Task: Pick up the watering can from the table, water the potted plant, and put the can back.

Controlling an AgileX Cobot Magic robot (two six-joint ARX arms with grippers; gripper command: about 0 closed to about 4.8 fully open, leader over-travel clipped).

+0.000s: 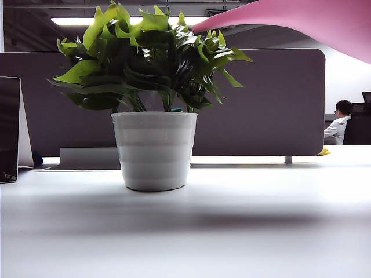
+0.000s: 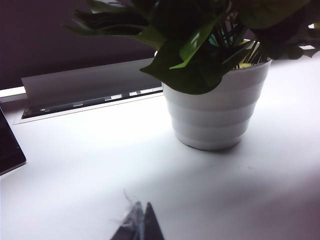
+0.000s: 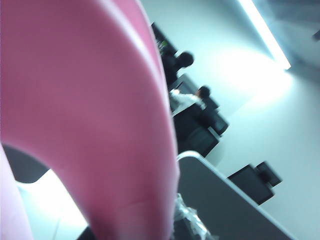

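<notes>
A dark grey divider panel (image 1: pixel 266 104) with rounded corners stands along the far edge of the white desk (image 1: pixel 232 231). A long ceiling light strip (image 1: pixel 75 21) glows above it. Beyond the panel's right end, a seated person in a white shirt (image 1: pixel 339 123) faces left in front of a pale wall (image 1: pixel 348 75).

divider panel (image 1: pixel 272 104): dark grey, spans the frame's middle band | seated person (image 1: pixel 339 123): white shirt, dark hair, far right edge | yellow object (image 1: pixel 323 152): small, at the panel's lower right, possibly a cloth | dark panel (image 1: pixel 8 128): far left, leaning | ceiling light strip (image 1: pixel 75 21): upper left
</notes>
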